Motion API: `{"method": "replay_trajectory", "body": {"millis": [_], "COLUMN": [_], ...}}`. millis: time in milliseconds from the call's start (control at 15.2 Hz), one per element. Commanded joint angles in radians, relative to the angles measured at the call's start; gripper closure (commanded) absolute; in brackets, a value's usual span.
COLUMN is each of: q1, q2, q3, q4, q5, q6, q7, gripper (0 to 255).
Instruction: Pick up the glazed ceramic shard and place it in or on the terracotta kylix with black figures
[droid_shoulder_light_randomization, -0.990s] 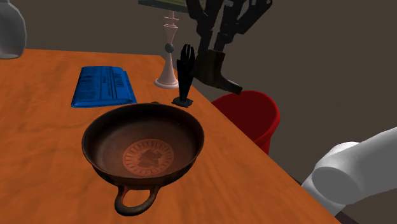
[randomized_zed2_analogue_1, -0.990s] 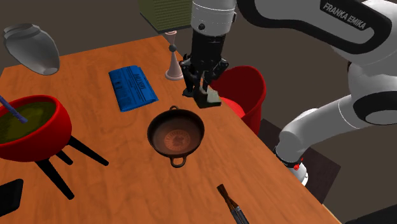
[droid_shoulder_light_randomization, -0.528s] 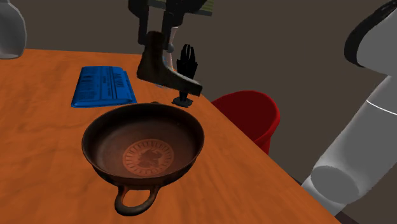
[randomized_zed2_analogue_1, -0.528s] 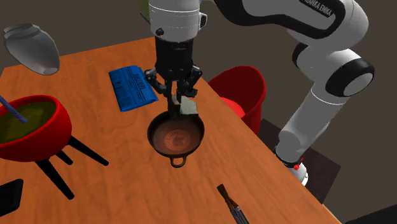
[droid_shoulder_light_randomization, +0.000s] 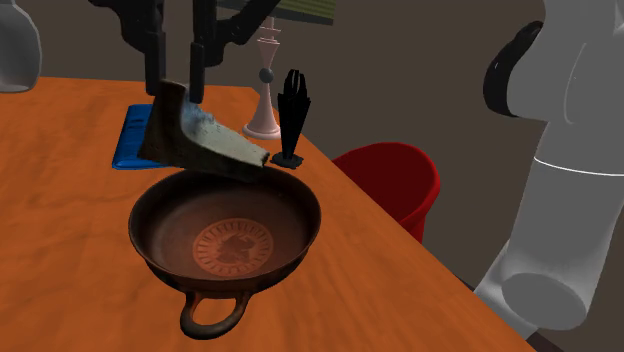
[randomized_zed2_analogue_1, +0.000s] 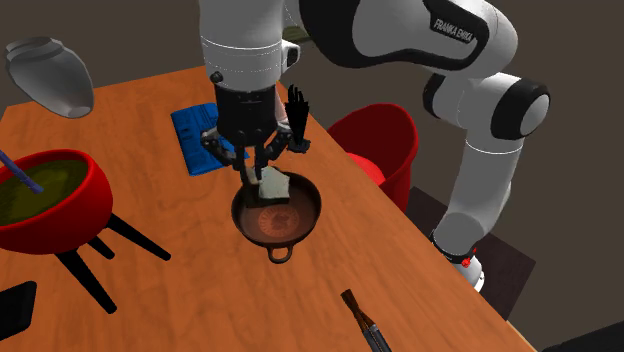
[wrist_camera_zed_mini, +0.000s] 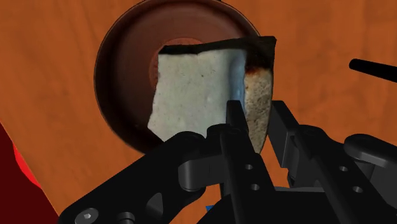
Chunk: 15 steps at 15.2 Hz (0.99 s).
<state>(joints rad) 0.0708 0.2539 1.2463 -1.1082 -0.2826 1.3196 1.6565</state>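
The end effector (wrist_camera_zed_mini: 257, 130) is closed on the shard (wrist_camera_zed_mini: 197, 95). Its two black fingers (wrist_camera_zed_mini: 236, 127) pinch the thick brown edge, and their tips are hard to separate from it. The broad face turned toward the wrist camera is pale and grainy, with a bluish streak along the clamped side.

In the shoulder view the shard (droid_shoulder_light_randomization: 200, 145) looks brownish and wedge-shaped, and it hangs tilted from the end effector (droid_shoulder_light_randomization: 177, 88), whose upper part is cut off by the picture's top edge. Directly beneath the end effector sits the kylix (wrist_camera_zed_mini: 121, 51), a shallow reddish-brown bowl whose middle is covered by the shard in the wrist view.

From the shoulder, the kylix (droid_shoulder_light_randomization: 150, 245) shows a round medallion with a dark figure and a loop handle on the near side. Part of its far rim is hidden behind the shard. Whether the shard's lowest corner touches that rim cannot be told.

Both are over the orange wooden tabletop (droid_shoulder_light_randomization: 60, 230). Just beyond the end effector lies a blue book (droid_shoulder_light_randomization: 128, 145), half hidden by the shard. Beside it a black hand-shaped figure (droid_shoulder_light_randomization: 292, 115) stands on a small base. Past the tabletop's edge is a red bucket (droid_shoulder_light_randomization: 395, 185).

In the second exterior view, well away from the end effector (randomized_zed2_analogue_1: 258, 170), a red bowl on black legs (randomized_zed2_analogue_1: 50, 200) holds something green. A brush (randomized_zed2_analogue_1: 365, 325) is cut off at the bottom edge.
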Motion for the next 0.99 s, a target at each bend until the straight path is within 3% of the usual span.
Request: {"method": "replay_trajectory", "body": {"millis": [0,528,792,924], "q1": [-0.071,-0.281,-0.321,-0.316], "q2": [-0.042,-0.223,-0.320,-0.319], "q3": [0.020,0.046,0.008,0.004], "q4": [-0.073,-0.293,-0.389,-0.389], "q5": [0.049,0.246,0.347,0.346], "q6": [0.051,0.210,0.277,0.277], "q7": [-0.017,-0.127,-0.194,-0.193], "gripper": [255,255,255,255]}}
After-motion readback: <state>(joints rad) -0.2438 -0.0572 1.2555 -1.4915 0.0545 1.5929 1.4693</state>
